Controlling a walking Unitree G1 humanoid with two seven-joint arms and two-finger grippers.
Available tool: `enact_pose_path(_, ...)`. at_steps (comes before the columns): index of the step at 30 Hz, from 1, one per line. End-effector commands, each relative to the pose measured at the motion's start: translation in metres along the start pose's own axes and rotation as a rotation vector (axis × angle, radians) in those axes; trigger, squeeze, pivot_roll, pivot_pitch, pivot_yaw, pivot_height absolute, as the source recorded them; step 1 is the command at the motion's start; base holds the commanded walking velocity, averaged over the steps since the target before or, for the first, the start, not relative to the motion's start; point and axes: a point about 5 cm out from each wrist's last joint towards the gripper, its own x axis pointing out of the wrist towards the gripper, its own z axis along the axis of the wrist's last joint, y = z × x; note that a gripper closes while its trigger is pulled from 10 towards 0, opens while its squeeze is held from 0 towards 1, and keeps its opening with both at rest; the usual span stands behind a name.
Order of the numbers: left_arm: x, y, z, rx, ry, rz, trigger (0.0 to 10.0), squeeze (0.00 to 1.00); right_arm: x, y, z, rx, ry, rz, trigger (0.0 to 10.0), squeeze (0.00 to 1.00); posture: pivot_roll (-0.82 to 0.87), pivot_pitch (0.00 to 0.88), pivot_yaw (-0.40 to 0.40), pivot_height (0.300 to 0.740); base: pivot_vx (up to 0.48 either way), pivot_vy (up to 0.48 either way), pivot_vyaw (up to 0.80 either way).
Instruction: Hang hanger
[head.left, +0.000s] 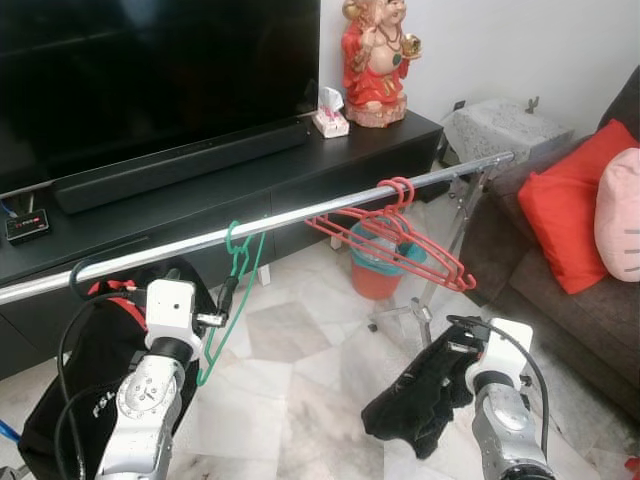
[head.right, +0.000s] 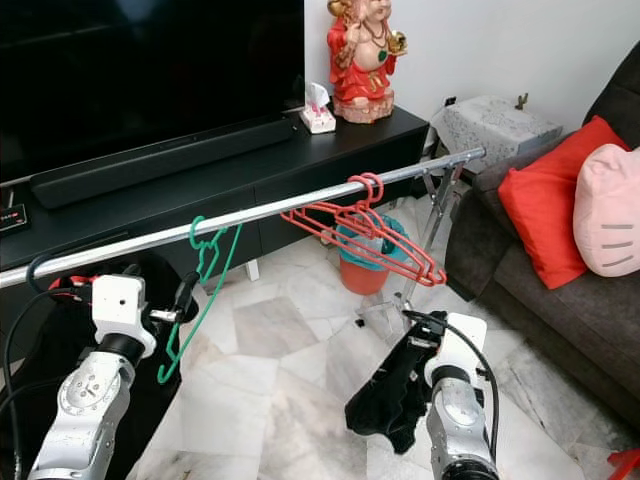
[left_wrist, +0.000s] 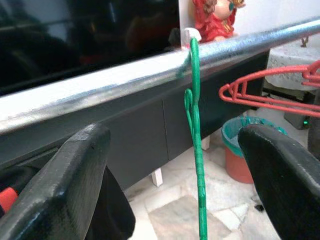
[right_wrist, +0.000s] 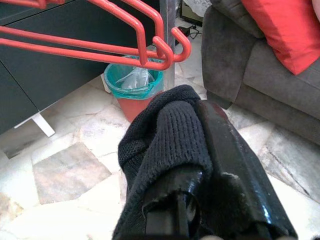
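The green hanger (head.left: 232, 290) was already hooked over the silver rail (head.left: 300, 222), hanging on the left part of it, with its thin frame dangling toward the marble floor (head.left: 300, 380). The likeliest trouble from there, I judged, was the left gripper (left_wrist: 172, 185) brushing that frame as it drew away: the hanger hung right between the spread fingers, and a sideways nudge could swing it, slide it along the rail or lift its hook clean off. The hook looked shallow and the wire light, so it would not take much.

The left gripper's fingers (left_wrist: 75, 185) stood wide apart, one on each side of the green wire, and from where I stood neither seemed to touch it; they held nothing. The gripper sat just below and nearer than the rail.

A second risk lay on the right. The right gripper (head.left: 455, 375) had its fingers clamped together on a black knitted garment (head.left: 420, 400), which drooped in a bundle below the rail, near the cluster of red hangers (head.left: 400, 235) hanging farther right. If that arm rose carelessly the cloth could snag a red hanger's arm and drag the bunch along the rail.

Beyond the rail stood the black TV desk (head.left: 330, 160) with its red figurine (head.left: 375, 60), and an orange bin (head.left: 375, 270) with a teal liner sat on the floor under the red hangers. A grey sofa with a red cushion (head.left: 565, 210) filled the right side.
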Motion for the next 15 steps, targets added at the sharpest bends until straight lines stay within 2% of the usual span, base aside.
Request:
enact_pose_path(1,-0.002,-0.001,-0.005,0.005,0.040,-0.017,10.0,0.00,0.000,-0.001,-0.003,-0.008,0.016,-0.013,10.0,0.00,0.06,0.000,-0.018,0.740,0.000,0.000,0.00)
enact_pose_path(7,0.001,0.002,-0.013,0.040,0.102,-0.019,10.0,0.00,-0.001,0.000,-0.003,0.002,0.014,-0.014,10.0,0.00,0.06,0.000,-0.014,0.740,0.000,0.000,0.00)
enact_pose_path(15,0.025,-0.006,-0.004,0.028,0.100,-0.086,10.0,0.00,0.000,0.000,-0.001,0.004,0.011,-0.010,10.0,0.00,0.07,0.000,-0.022,0.740,0.000,0.000,0.00)
